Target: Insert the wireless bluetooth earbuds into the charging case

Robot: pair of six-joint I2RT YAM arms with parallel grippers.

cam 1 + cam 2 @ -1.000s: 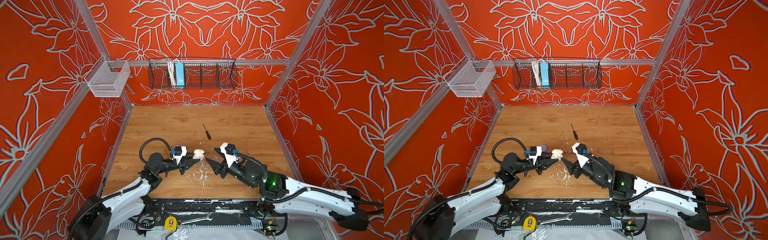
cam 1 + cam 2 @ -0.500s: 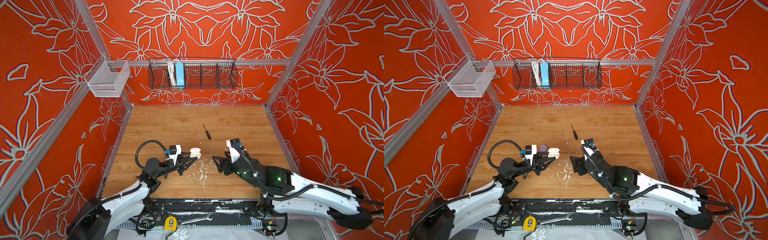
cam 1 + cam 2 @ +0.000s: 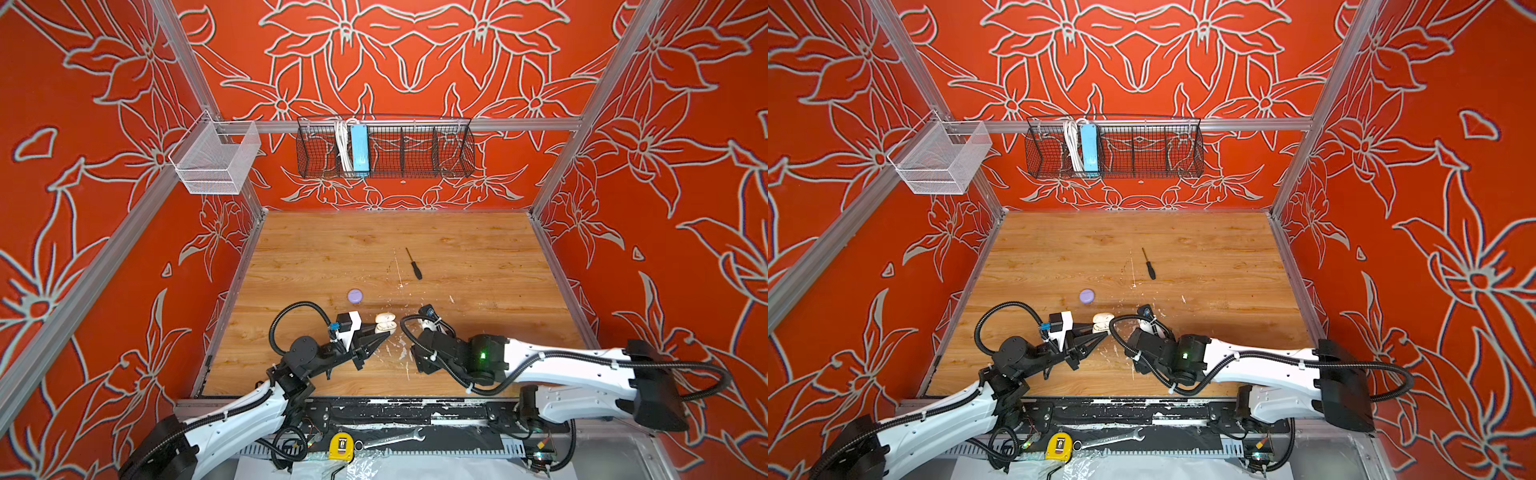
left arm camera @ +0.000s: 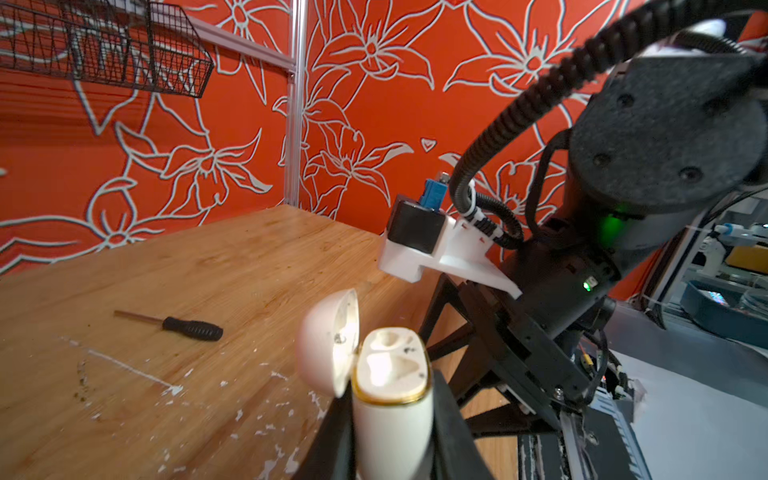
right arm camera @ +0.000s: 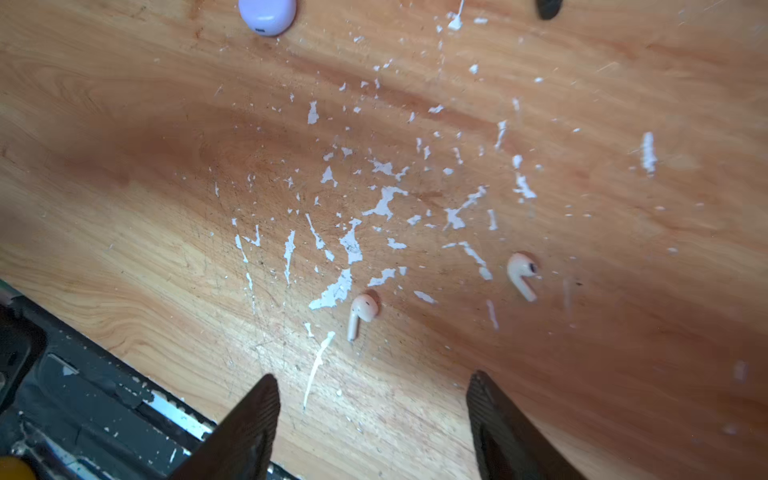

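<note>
Case [image 4: 392, 419] (base hidden) clamped in left hand [image 4: 390, 409] | right hand [image 5: 372, 376] spread near earbuds [image 5: 362, 309]

The far half of the wooden table [image 3: 478, 249] lies open, broken only by a black screwdriver [image 3: 414, 264] right of centre and a lavender case [image 3: 355, 295] left of centre. Near the front edge, the left gripper [image 4: 392, 415], clamped on the open cream case [image 4: 390, 374], and the right arm [image 3: 561, 365] crowd the middle, with only a narrow gap between them. Ahead of the right gripper [image 5: 372, 376], whose jaws stand spread, bare flecked wood leads to two cream earbuds [image 5: 362, 311], which lie apart with room around each.
</note>
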